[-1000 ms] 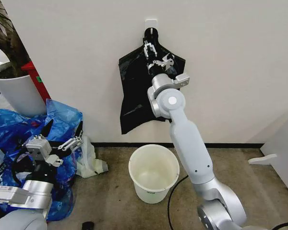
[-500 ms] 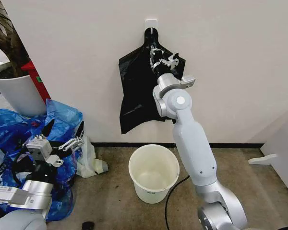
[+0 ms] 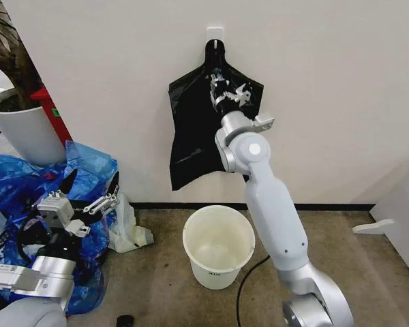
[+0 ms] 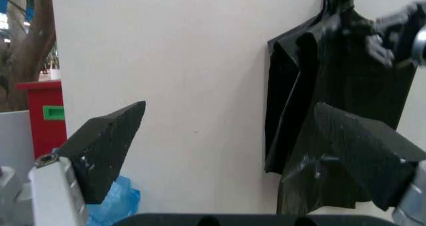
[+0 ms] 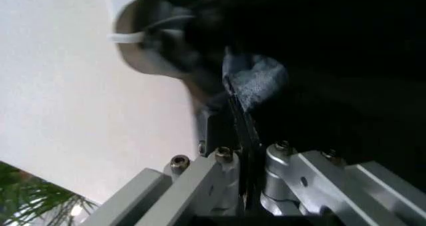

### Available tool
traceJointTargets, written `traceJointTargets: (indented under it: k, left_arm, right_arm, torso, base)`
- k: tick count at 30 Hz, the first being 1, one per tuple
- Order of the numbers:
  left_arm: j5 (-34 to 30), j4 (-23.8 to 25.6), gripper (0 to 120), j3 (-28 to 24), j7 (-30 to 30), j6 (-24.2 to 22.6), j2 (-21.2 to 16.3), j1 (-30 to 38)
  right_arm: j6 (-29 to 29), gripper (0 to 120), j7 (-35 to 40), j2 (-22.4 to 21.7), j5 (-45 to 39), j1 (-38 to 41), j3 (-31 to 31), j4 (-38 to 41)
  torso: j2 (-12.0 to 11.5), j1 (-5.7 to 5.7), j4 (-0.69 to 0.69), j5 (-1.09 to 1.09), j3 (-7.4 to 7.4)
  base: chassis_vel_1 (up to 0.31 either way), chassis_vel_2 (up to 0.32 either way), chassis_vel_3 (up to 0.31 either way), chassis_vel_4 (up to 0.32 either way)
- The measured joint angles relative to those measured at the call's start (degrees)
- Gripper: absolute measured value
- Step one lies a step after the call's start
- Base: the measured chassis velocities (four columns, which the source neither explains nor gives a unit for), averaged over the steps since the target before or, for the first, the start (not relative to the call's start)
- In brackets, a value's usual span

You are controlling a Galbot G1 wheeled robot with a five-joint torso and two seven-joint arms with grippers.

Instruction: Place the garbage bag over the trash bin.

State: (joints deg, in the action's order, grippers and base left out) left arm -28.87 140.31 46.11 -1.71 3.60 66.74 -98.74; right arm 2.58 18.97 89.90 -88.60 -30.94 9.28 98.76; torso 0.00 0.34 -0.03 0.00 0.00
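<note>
Looking down from the head view, we see the right gripper (image 3: 223, 87) raised against the wall, its jaws buried in the upper part of the garbage bag (image 3: 194, 129), which hangs flat from a white hook (image 3: 215, 31) with its narrow neck just above the jaws and most of its film spreading below and to either side of them. The trash bin (image 3: 218, 246) stands open on the floor, well below the jaws and apart from the bag, so we judge the task to be at its first step (taking the bag off the wall), with nothing yet over the bin. The left gripper (image 3: 88, 194) waits low at the robot's left over the blue plastic bags (image 3: 88, 163), its jaws spread wide and empty. In the left wrist view those two dark fingers (image 4: 106, 146) frame mostly bare wall, with the hanging bag far behind the right one, touching nothing. In the right wrist view the right jaws look drawn tight together with a crumpled fold of black film pinched between them, the hook just past their tips. Next, we think, the fold must be lifted clear of the hook without tearing the thin film, then brought down towards the bin.
</note>
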Motion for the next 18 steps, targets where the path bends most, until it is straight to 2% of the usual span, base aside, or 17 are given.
traceJointTargets:
  k: [10, 18]
  left_arm:
    - [0.62, 0.67, 100, -0.22, 0.46, 0.97, 1.01, -1.14]
    - [0.81, 1.00, 100, -0.64, 0.47, 1.02, 1.08, -1.14]
  right_arm:
    - [-0.79, 0, 0.43, -4.17, -0.18, -8.98, -0.21, 7.57]
    - [-1.30, 0, 0.91, -5.67, 0.57, -15.62, -1.01, 12.19]
  torso:
    - [0.00, 0.00, 0.00, 0.01, 0.00]
    - [0.00, 0.00, 0.02, -0.01, -0.01]
  base:
    - [0.000, 0.000, 0.000, 0.000]
    - [0.000, 0.000, 0.000, 0.000]
